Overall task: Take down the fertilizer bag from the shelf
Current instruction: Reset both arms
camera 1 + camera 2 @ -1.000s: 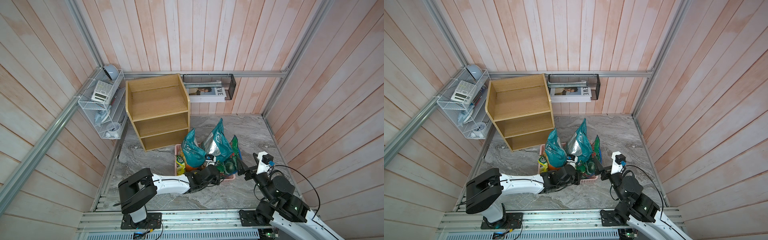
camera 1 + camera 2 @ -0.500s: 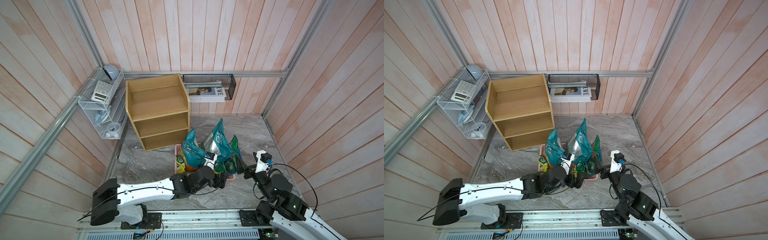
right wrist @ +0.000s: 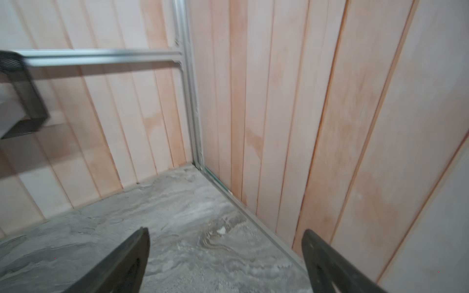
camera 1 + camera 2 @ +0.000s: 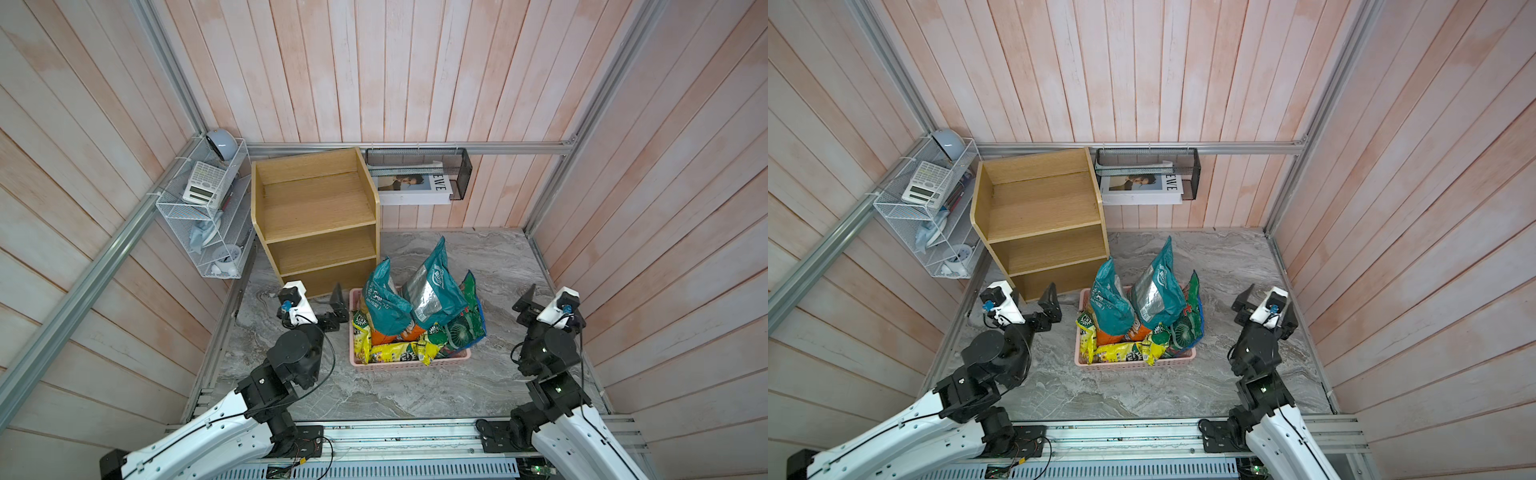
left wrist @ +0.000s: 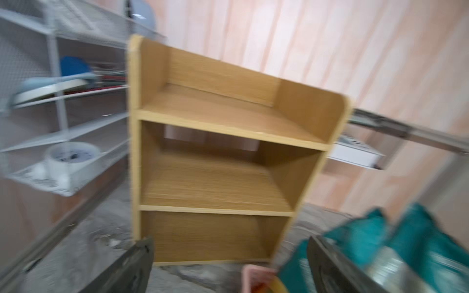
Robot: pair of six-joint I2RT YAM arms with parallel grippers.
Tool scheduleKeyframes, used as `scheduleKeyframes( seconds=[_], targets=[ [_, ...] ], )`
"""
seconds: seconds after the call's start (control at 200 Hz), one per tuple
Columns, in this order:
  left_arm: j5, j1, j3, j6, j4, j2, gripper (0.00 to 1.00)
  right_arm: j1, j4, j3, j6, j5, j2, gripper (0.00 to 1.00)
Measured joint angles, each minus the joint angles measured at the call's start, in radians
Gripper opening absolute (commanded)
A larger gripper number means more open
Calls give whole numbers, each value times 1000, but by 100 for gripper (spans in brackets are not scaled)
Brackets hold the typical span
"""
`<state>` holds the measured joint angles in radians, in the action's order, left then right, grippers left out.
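Now left claw (image 5: 229, 243) released, withdrawn from basket (image 4: 411, 366); right claw (image 3: 225, 231) spread, empty.

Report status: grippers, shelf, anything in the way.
Left gripper open, empty, raised in front of the shelf. Right gripper open, empty. Shelf bare on all tiers; teal bags stand in the pink basket beside it. Nothing blocking.

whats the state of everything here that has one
shelf: all three tiers empty
pink basket: packed full
teal bags: upright in the pink basket
left gripper: open, holding nothing
right gripper: open, holding nothing
black mesh wall basket: holds a magazine
white wire rack: loaded, calculator on top
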<state>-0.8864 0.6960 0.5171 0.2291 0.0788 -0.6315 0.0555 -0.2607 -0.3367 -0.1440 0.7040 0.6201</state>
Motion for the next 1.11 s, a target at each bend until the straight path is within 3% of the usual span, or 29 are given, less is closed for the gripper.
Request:
scheduleKeyframes(
  seconds=[0.045,0.105,0.205,0.33,0.39,0.505,0.74,0.87,0.965,1.105],
  targets=[
    [13,-106,-67,-3,13,21,100,-103,-22,42,-65,-64,78,91],
    [14,-198,-165,-15,57,49,100,-145,-42,95,-113,-120,178,91],
    [-18,-267,-352,-57,267,18,100,-54,-30,94,-98,-116,348,95],
    [-41,-385,-512,-31,531,-240,100,54,-63,2,-24,-112,543,96],
    [-31,-415,-512,-34,640,-344,100,90,-71,-33,-5,-93,580,97],
    [-11,-416,-501,-84,784,-404,100,109,-207,4,20,-111,557,98],
    [0,-427,-350,-156,772,-517,100,63,-483,117,19,-180,632,97],
    [72,-506,-291,-134,693,-536,100,63,-544,103,59,-216,676,98],
    [175,-564,-300,-102,764,-583,100,48,-579,48,59,-222,768,98],
    [236,-607,-344,-94,936,-728,100,50,-720,29,97,-277,934,98]
  ],
)
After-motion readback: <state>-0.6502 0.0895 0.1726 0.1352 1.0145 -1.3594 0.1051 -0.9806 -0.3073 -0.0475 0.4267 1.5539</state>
